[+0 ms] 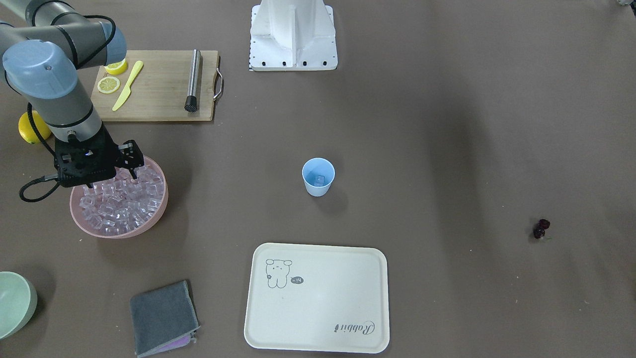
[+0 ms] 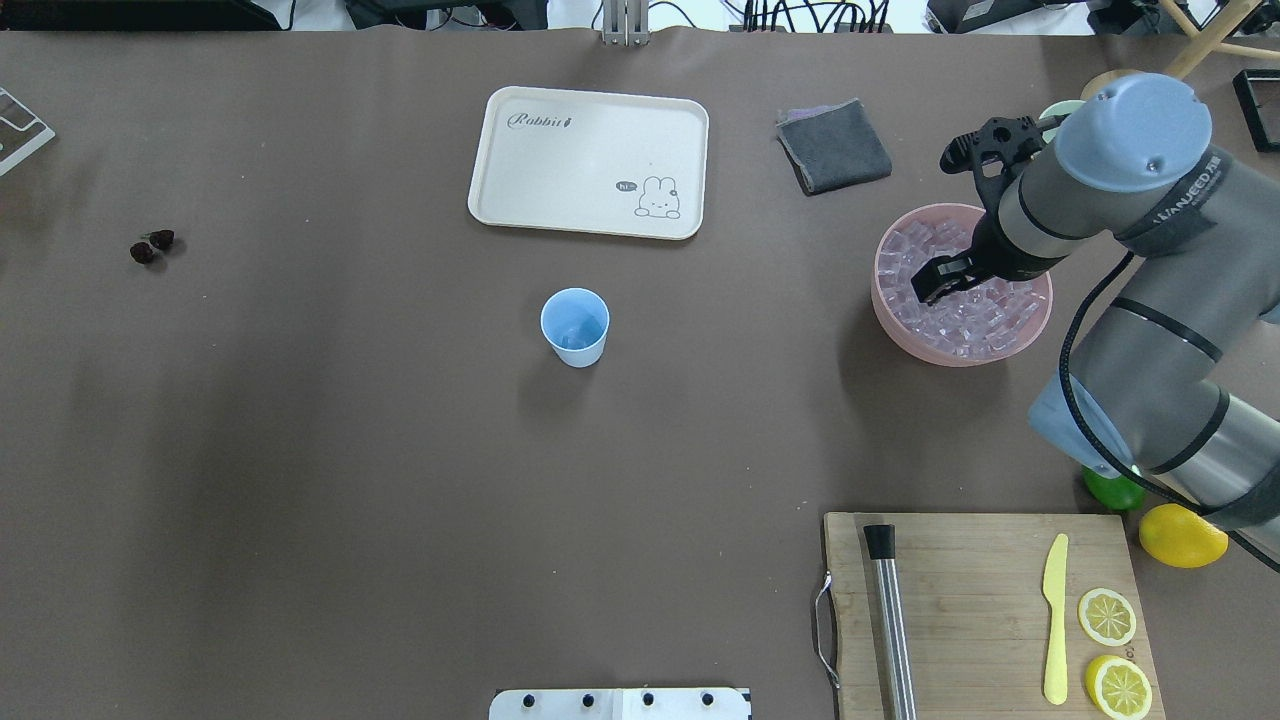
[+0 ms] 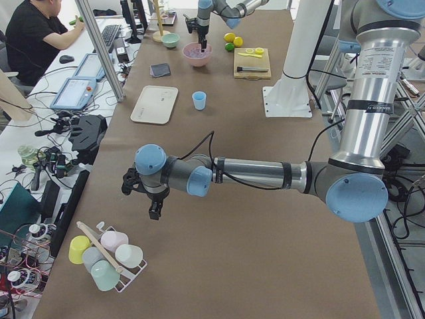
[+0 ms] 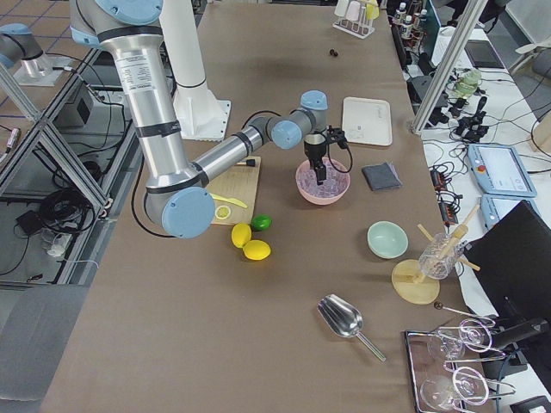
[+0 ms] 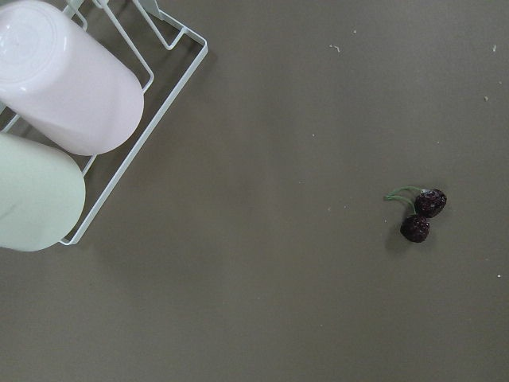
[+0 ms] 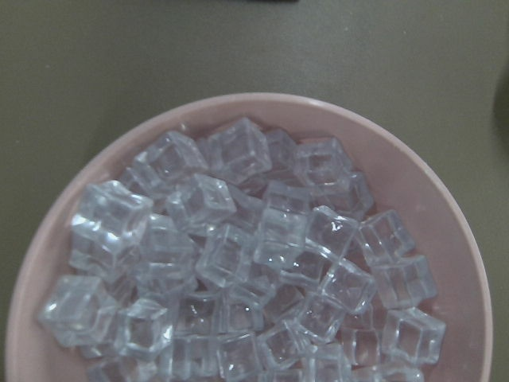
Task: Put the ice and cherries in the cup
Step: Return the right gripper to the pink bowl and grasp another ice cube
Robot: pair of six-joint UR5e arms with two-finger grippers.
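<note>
The light blue cup stands upright mid-table, also in the overhead view, with one ice cube inside. The rest of the ice fills a pink bowl. My right gripper hangs just above the ice in that bowl with its jaws apart and nothing held. The cherries lie on the bare table far to the other side. My left gripper hovers above the table near them; it shows only in the exterior left view, so I cannot tell if it is open.
A cream tray and a grey cloth lie beyond the cup. A cutting board holds lemon slices, a yellow knife and a metal muddler. A rack of cups stands near the cherries. A pale green bowl sits near the pink bowl.
</note>
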